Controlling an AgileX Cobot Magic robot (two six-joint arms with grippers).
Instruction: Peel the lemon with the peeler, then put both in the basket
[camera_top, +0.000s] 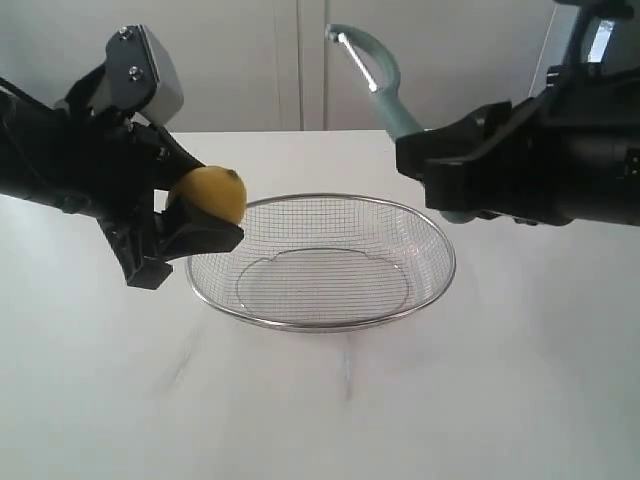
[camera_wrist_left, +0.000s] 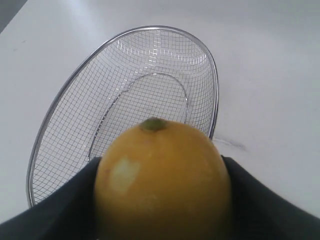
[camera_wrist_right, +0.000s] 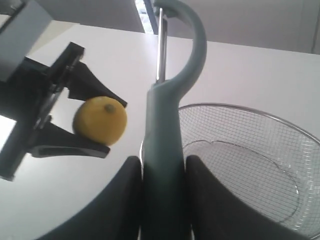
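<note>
Both tools grip firmly: left tool clamps the lemon, right tool the peeler.

Noting white table lying below both pairs of jaws, reflecting soft light. Noting pale wall panels standing beyond the jaws, showing vertical seams. Noting faint dark smudge sitting on table ahead of left jaws.

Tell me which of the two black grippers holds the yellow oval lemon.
The left gripper grips the lemon; the right gripper holds the pale teal plastic peeler instead.
</note>
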